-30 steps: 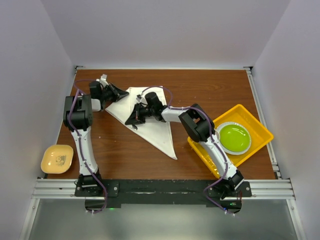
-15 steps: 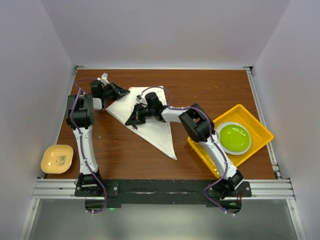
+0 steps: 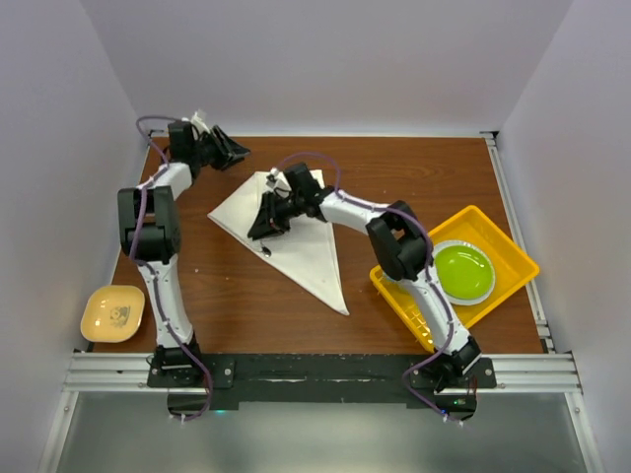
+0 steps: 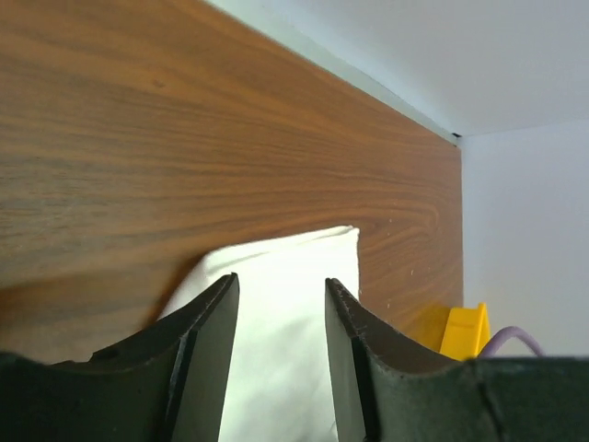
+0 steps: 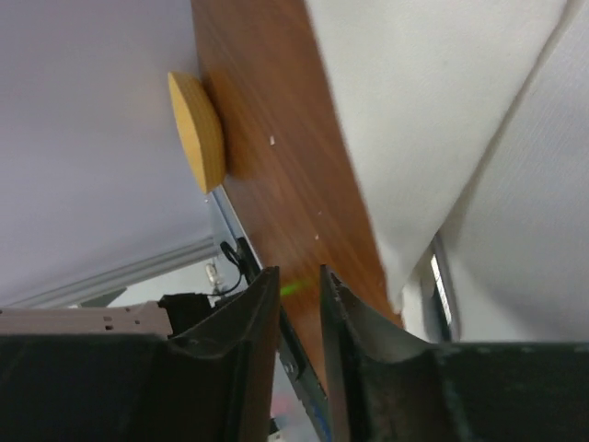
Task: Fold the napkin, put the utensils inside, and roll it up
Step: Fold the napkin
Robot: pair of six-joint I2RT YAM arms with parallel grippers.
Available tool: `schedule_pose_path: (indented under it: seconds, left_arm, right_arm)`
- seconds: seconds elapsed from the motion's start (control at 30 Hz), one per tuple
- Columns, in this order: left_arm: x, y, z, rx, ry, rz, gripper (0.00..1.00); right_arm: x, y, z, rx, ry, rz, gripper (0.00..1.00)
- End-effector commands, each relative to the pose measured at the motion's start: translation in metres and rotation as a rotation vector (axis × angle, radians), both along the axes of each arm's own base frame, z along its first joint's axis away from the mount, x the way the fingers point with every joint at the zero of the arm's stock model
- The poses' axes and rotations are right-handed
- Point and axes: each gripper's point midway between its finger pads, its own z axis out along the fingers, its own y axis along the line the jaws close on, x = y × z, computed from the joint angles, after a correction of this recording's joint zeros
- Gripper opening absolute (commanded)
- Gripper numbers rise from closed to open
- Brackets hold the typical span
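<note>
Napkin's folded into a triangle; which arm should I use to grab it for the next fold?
Right. The right gripper sits open at the left edge of the napkin, while the left gripper is farther back, off the cloth entirely.

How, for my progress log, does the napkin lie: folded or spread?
Folded: the napkin lies flat as a triangle, not a square.

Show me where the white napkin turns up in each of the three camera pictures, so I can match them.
Top external: the napkin lies folded in a triangle, left of centre on the table.
Left wrist: the napkin is at bottom centre, with the table above it.
Right wrist: the napkin fills the upper right, with the table to its left.
Shared landmark: the brown wooden table.
</note>
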Motion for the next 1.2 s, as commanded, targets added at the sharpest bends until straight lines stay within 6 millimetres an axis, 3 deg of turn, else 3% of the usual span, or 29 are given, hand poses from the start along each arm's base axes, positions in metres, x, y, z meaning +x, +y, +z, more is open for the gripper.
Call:
schedule_pose_path:
  seconds: [0.0,0.03,0.07,0.1,0.13,0.17,0.2,0.23,0.27,0.3,0.33,0.37,0.4,0.43,0.47,0.5,0.6,0.77,1.03,1.17]
  left_arm:
    - [-0.048,-0.019,0.083,0.211,-0.099,-0.054,0.48]
    - [-0.064,-0.018,0.107,0.247,-0.138,-0.043,0.48]
    - [-0.085,-0.045,0.102,0.310,-0.135,-0.095,0.47]
    - [-0.111,-0.056,0.078,0.339,-0.090,-0.128,0.47]
    - [-0.132,-0.066,0.100,0.368,-0.148,-0.143,0.46]
    - [-0.162,-0.087,0.077,0.439,-0.122,-0.203,0.45]
    - [-0.182,-0.098,0.094,0.467,-0.178,-0.221,0.45]
    - [-0.199,-0.109,0.092,0.494,-0.191,-0.251,0.44]
    - [-0.232,-0.137,0.074,0.550,-0.197,-0.333,0.45]
    - [-0.252,-0.150,0.086,0.566,-0.256,-0.359,0.45]
    - [-0.269,-0.162,0.083,0.594,-0.280,-0.389,0.45]
    - [-0.301,-0.184,0.067,0.654,-0.310,-0.463,0.45]
    - [-0.317,-0.192,0.070,0.667,-0.351,-0.490,0.45]
    - [-0.331,-0.200,0.064,0.691,-0.370,-0.520,0.45]
    - [-0.357,-0.212,0.050,0.733,-0.399,-0.585,0.46]
    - [-0.370,-0.218,0.044,0.749,-0.419,-0.620,0.48]
    - [-0.417,-0.240,0.013,0.877,-0.511,-0.765,0.57]
    - [-0.439,-0.254,-0.019,1.023,-0.568,-0.871,0.62]
    - [-0.440,-0.270,-0.056,1.117,-0.600,-0.902,0.54]
    - [-0.438,-0.279,-0.061,1.127,-0.611,-0.904,0.52]
  right_arm:
    - [0.000,-0.076,0.111,-0.049,-0.175,0.021,0.36]
    - [0.003,-0.103,0.110,-0.103,-0.178,-0.004,0.37]
    - [0.007,-0.129,0.122,-0.181,-0.299,-0.022,0.42]
    - [-0.007,-0.155,0.117,-0.283,-0.262,-0.016,0.44]
    - [-0.007,-0.182,0.113,-0.364,-0.275,-0.041,0.45]
    - [-0.014,-0.213,0.121,-0.478,-0.336,-0.053,0.49]
    - [-0.013,-0.236,0.122,-0.541,-0.353,-0.085,0.51]
    - [-0.020,-0.255,0.114,-0.600,-0.342,-0.094,0.53]
    - [-0.021,-0.275,0.115,-0.661,-0.361,-0.128,0.54]
    - [-0.023,-0.298,0.129,-0.672,-0.377,-0.183,0.56]
    - [-0.031,-0.313,0.124,-0.696,-0.357,-0.206,0.56]
    - [-0.035,-0.325,0.125,-0.708,-0.350,-0.233,0.57]
    - [-0.037,-0.345,0.139,-0.714,-0.373,-0.296,0.58]
    - [-0.043,-0.357,0.135,-0.735,-0.358,-0.315,0.59]
    - [-0.046,-0.368,0.136,-0.751,-0.359,-0.338,0.61]
    - [-0.048,-0.385,0.147,-0.765,-0.387,-0.396,0.64]
    - [-0.060,-0.413,0.144,-0.807,-0.394,-0.435,0.68]
    - [-0.076,-0.423,0.145,-0.822,-0.399,-0.450,0.70]
    - [-0.086,-0.411,0.152,-0.744,-0.394,-0.428,0.70]
    - [-0.090,-0.402,0.148,-0.700,-0.373,-0.402,0.69]
